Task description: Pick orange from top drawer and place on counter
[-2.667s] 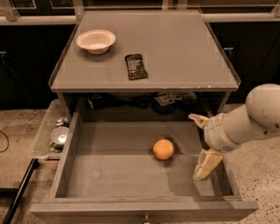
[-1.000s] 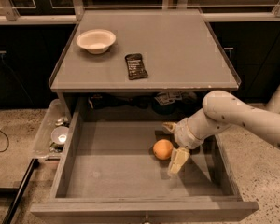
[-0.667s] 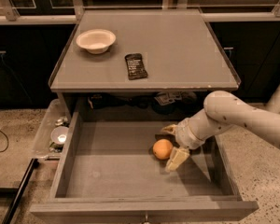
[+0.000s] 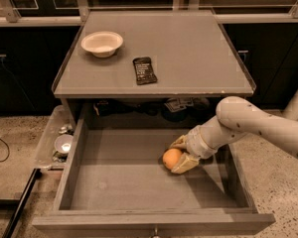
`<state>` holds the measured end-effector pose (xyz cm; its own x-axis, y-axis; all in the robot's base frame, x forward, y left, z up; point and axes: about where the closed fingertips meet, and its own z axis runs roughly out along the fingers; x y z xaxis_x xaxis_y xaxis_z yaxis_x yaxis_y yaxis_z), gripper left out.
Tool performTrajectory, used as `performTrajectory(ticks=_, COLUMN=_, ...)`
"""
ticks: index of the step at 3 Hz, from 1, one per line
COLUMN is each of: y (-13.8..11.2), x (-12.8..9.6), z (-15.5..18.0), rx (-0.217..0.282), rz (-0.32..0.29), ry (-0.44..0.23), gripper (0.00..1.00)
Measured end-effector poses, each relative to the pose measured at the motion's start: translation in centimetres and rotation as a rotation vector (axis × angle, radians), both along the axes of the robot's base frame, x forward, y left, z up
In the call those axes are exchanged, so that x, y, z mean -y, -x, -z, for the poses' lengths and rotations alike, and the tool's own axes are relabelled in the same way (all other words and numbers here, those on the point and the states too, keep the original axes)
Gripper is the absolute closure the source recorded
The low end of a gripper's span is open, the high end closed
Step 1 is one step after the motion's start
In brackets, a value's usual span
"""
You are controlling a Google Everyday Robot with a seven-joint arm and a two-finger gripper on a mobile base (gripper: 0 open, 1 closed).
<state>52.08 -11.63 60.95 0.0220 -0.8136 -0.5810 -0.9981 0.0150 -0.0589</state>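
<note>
The orange (image 4: 170, 158) lies on the flat grey floor of the open top drawer (image 4: 114, 182), right of centre. My gripper (image 4: 175, 157) reaches in from the right, with one tan finger (image 4: 179, 143) behind the orange and the other in front of it. Both fingers sit close against the fruit, which still rests on the drawer floor. The counter (image 4: 188, 53) is the grey cabinet top directly above and behind the drawer.
A white bowl (image 4: 102, 43) and a dark flat packet (image 4: 144, 70) lie on the left half of the counter. A clear plastic bin (image 4: 57, 140) of small items hangs left of the drawer. My arm (image 4: 248, 125) crosses the drawer's right wall.
My gripper came in from the drawer's right side to the orange, and its fingers have drawn in around the fruit. The orange has stayed in place.
</note>
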Motion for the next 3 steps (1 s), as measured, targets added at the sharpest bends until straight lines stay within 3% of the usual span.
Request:
performTrajectory(ticks=1, y=0.0, x=0.0, z=0.0, rx=0.0, rz=0.0, ry=0.0, gripper=0.89)
performTrajectory(ticks=2, y=2.0, x=0.5, z=0.1, rx=-0.029, rz=-0.005, ry=0.002, gripper=1.0)
performTrajectory(ticks=3, y=4.5, x=0.8, z=-3.4, rx=-0.003, rz=-0.026, ry=0.003, gripper=1.0)
